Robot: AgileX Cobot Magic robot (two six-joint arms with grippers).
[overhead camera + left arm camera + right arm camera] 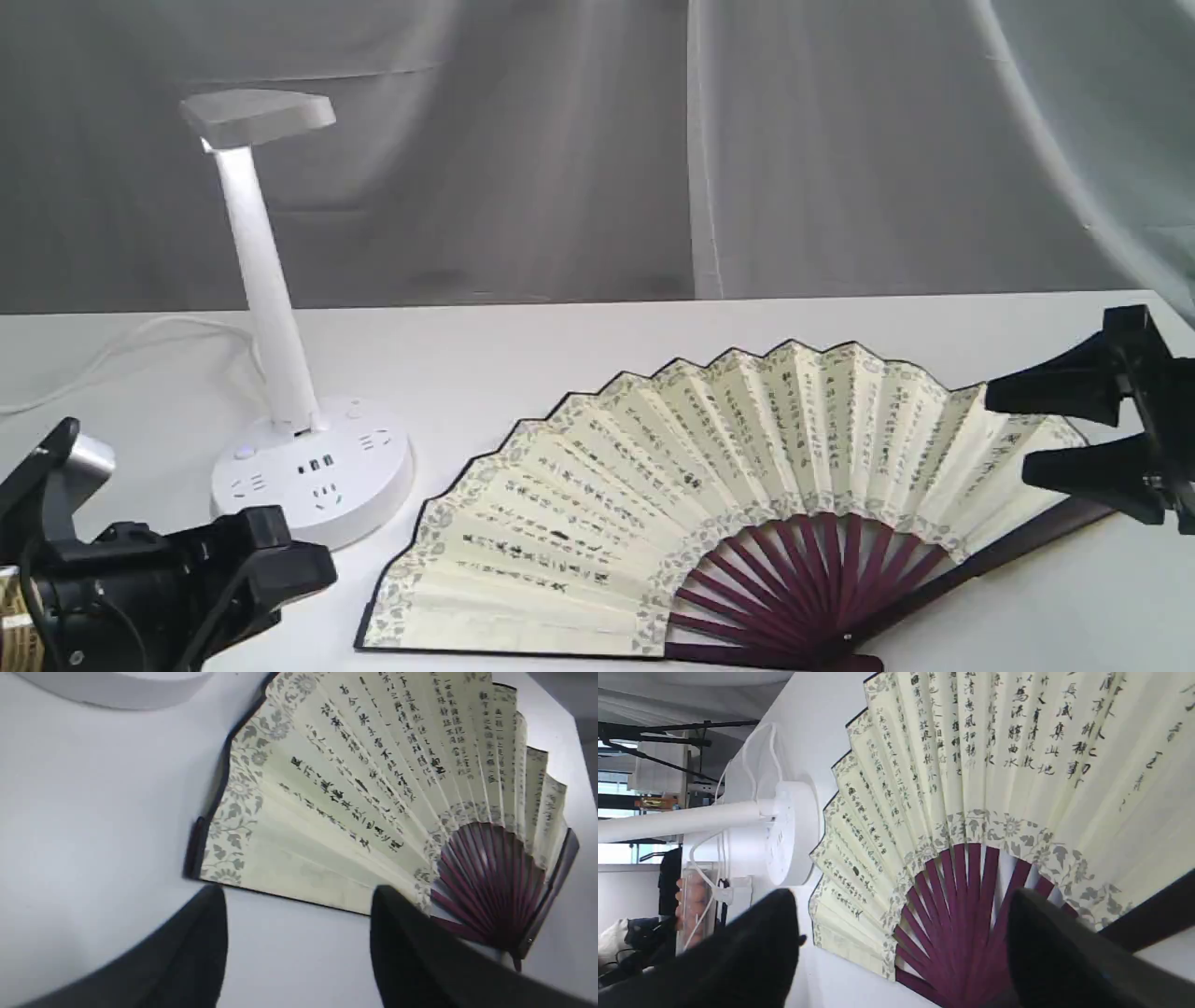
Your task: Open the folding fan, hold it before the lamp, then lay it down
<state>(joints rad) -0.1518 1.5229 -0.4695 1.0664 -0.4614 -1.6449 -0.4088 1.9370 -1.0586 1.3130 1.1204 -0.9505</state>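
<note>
Fingers [196, 952] of the left gripper [297, 891] are spread apart over the white table [560, 345], near the left guard of the folding fan [709, 467]. The right gripper [1008, 431] is likewise parted, poised above the fan's right end and clasping nothing. The fan lies fully unfolded on the table, calligraphy upward, with its maroon ribs [966, 914] converging toward the near edge. The lamp [271, 308] stands left of the fan, its round base just beside the leaf, and its cord [121, 350] runs off leftward.
</note>
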